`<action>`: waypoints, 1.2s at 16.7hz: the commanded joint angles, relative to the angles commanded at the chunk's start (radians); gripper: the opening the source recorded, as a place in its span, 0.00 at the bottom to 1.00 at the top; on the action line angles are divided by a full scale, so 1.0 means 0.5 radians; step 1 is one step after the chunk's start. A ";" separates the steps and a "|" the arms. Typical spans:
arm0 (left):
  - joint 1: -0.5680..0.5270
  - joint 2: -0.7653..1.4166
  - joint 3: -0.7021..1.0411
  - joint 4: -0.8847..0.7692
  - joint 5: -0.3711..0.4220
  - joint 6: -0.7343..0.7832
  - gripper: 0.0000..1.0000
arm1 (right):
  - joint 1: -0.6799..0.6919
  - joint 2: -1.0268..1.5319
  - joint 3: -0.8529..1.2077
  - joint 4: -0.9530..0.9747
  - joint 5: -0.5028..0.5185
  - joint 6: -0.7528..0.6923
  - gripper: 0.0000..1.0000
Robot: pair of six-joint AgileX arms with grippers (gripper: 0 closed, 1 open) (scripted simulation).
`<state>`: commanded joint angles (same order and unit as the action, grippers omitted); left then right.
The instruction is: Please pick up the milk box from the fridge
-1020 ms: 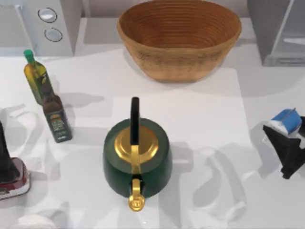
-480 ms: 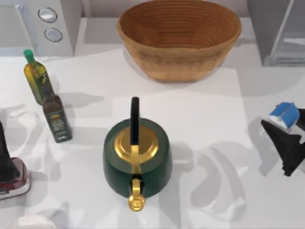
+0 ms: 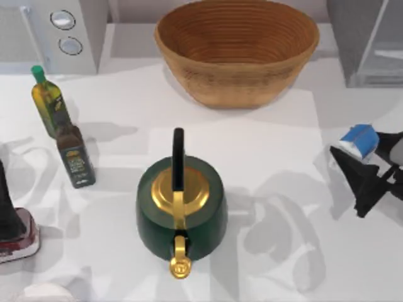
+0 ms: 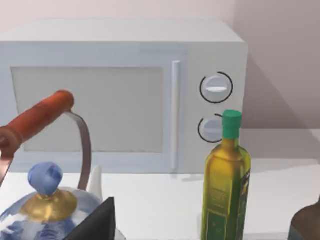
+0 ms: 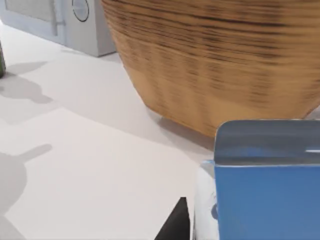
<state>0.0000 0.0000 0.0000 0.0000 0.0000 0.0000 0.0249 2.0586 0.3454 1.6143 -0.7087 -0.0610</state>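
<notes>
Cardboard milk box [image 3: 359,141], likely light and crushable, sits clamped in the right gripper [image 3: 365,165] near the worktop's right edge; grip its flat sides gently.

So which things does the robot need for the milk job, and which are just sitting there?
Needed: milk box, fridge, right gripper holding the box.
Just there: green kettle, basket, oil bottle, dark bottle, microwave.

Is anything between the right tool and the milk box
Nothing visible. The right tool is already at the milk box, near the table's right edge, with no other object between them.
</notes>
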 joint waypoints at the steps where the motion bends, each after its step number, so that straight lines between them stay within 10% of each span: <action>1: 0.000 0.000 0.000 0.000 0.000 0.000 1.00 | 0.042 0.060 0.045 0.001 0.045 0.006 0.00; 9: 0.000 0.000 0.000 0.000 0.000 0.000 1.00 | 0.179 0.225 0.193 0.016 0.170 0.015 0.00; 20: 0.000 0.000 0.000 0.000 0.000 0.000 1.00 | 0.179 0.225 0.193 0.016 0.170 0.015 0.83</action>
<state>0.0000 0.0000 0.0000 0.0000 0.0000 0.0000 0.1142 2.1711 0.4419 1.6222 -0.6239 -0.0536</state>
